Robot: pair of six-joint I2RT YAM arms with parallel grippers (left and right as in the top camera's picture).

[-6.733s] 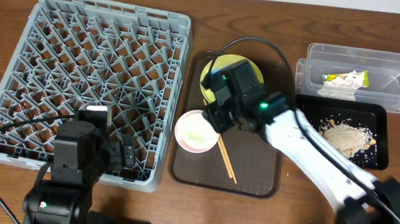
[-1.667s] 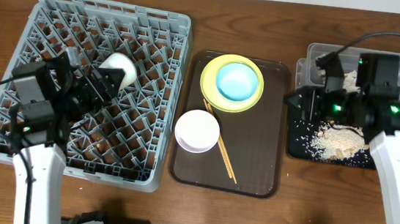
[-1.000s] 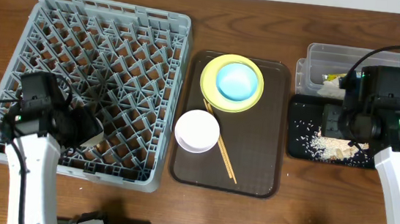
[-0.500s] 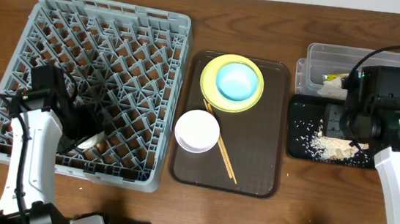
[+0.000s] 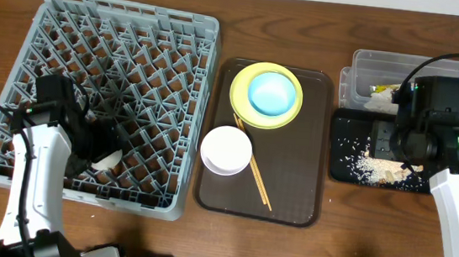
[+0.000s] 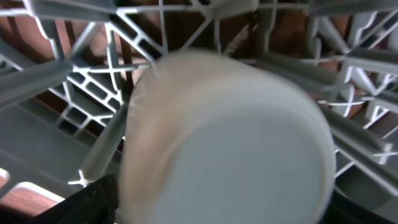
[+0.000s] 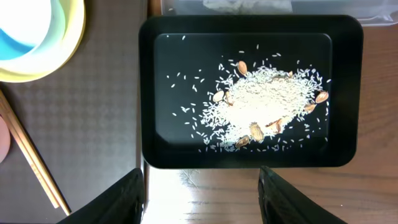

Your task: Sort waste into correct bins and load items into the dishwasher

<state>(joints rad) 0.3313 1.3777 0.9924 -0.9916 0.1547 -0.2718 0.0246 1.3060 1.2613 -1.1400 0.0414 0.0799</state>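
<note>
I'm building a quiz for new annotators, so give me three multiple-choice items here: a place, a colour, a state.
1. The light blue bowl sits: A in the grey rack; B on the yellow plate; C in the clear tub.
2. The tray holding the rice scraps is: A black; B brown; C white.
3. The right gripper is: A shut on chopsticks; B shut on a wrapper; C open, holding nothing.
Answers: B, the plate's rim rings the bowl; A, pale grains lie on black; C, its fingers stand apart, nothing between.
</note>
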